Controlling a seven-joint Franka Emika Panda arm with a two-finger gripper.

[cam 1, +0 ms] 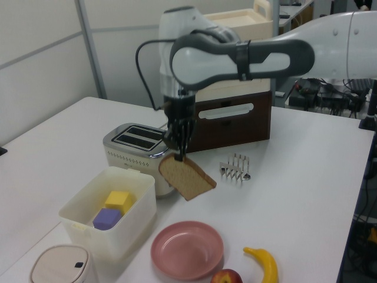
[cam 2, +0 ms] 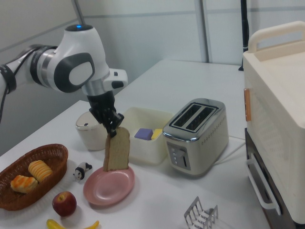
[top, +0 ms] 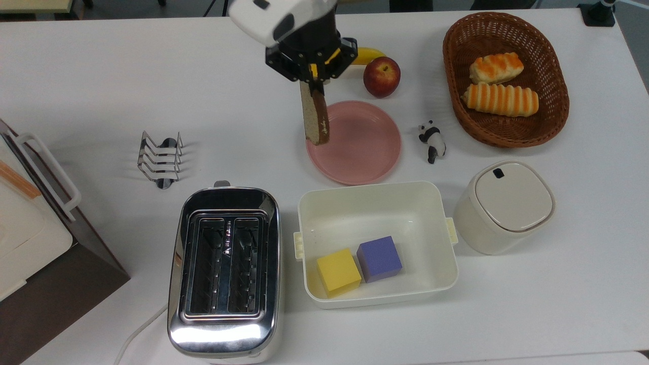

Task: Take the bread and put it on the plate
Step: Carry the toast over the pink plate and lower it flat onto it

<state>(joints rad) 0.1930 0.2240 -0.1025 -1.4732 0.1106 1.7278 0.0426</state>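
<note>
Jaws pinched on the top crust of the bread (top: pixel 314 115), I hold the slice hanging on edge below my gripper (top: pixel 313 75). My wrist points straight down, and in the left view my forearm runs level from the left view's right before the last link drops to the gripper (cam 1: pixel 177 154). In the top view the slice shows nearly edge-on, over the rim of the plate (top: pixel 365 152) at the top view's left side. In the right view the bread (cam 2: pixel 116 150) stands upright with its lower edge at the back rim of the plate (cam 2: pixel 108 187); I cannot tell whether it touches. In the left view the slice (cam 1: pixel 187 178) is tilted and clearly raised above the plate (cam 1: pixel 187 250), which lies nearer the camera. My gripper (cam 2: pixel 112 129) sits between the tub (cam 2: pixel 143 125) and the lidded jar (cam 2: pixel 87 129) in the right view. The toaster (top: pixel 223 268) and toast rack (top: pixel 159 157) lie toward the top view's left, well apart from the plate. An apple (top: pixel 381 76) and a banana (top: pixel 367 53) rest just beyond the plate, the banana partly behind my wrist.
</note>
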